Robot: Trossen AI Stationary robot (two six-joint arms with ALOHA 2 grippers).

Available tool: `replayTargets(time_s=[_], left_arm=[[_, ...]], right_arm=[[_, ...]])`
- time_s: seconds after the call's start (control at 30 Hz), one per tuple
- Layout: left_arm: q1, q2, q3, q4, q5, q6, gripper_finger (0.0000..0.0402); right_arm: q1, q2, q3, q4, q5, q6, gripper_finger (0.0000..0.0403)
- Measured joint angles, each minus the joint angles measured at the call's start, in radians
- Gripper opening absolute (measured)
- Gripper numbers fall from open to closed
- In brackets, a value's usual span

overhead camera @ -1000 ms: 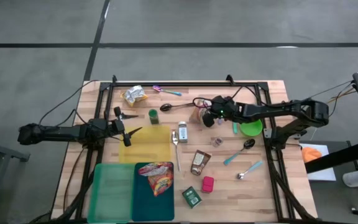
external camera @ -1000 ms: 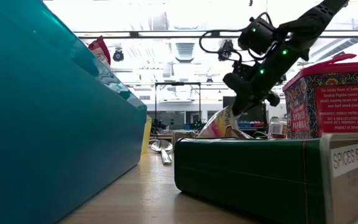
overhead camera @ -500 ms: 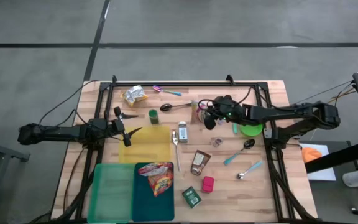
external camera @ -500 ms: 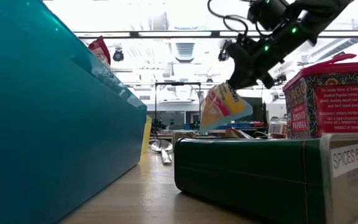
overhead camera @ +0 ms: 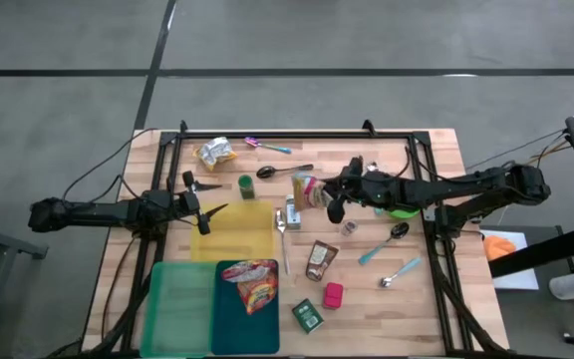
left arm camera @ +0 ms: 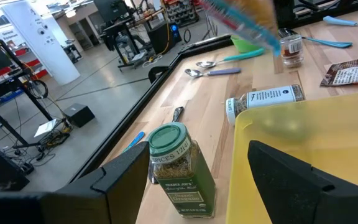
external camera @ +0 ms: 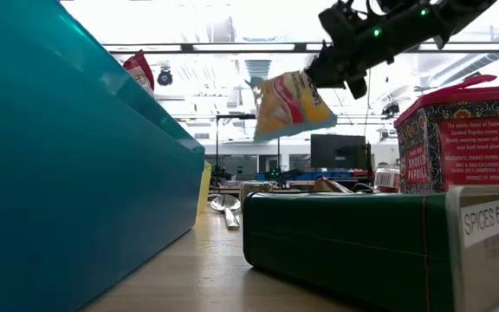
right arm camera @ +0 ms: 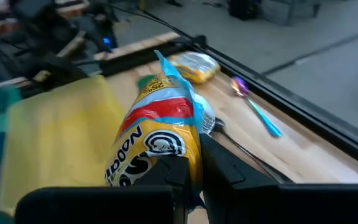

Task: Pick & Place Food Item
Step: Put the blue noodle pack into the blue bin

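Since the earlier frame we are seeing the noodle packet rising clear of the table, hanging tilted lengthwise from the right gripper, fingers clamped on its upper end. The left gripper is idling, parted, over the yellow tray.

Counter holds three bins: yellow, light green, teal. Four snack packets: noodle packet, crinkled gold one, red one, brown one. Seven spoons: purple-blue, dark, silver, two teal-handled, light-blue-handled, lilac-handled. One green bowl. Two tins: green, red.
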Motion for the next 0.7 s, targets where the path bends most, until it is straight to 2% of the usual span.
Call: replayTargets(time_s=[0.17,0.5,0.7], left_arm=[[0.0,0.0,0.0,0.0,0.0,0.0,0.0275],[0.0,0.0,0.0,0.0,0.0,0.0,0.0275],[0.0,0.0,0.0,0.0,0.0,0.0,0.0275]], right_arm=[[0.041,0.0,0.0,0.066,-0.047,-0.004,0.0017],[0.088,0.006,0.0,0.246,-0.251,-0.054,0.0017],[0.103,0.006,0.0,0.281,-0.303,-0.068,0.0017]])
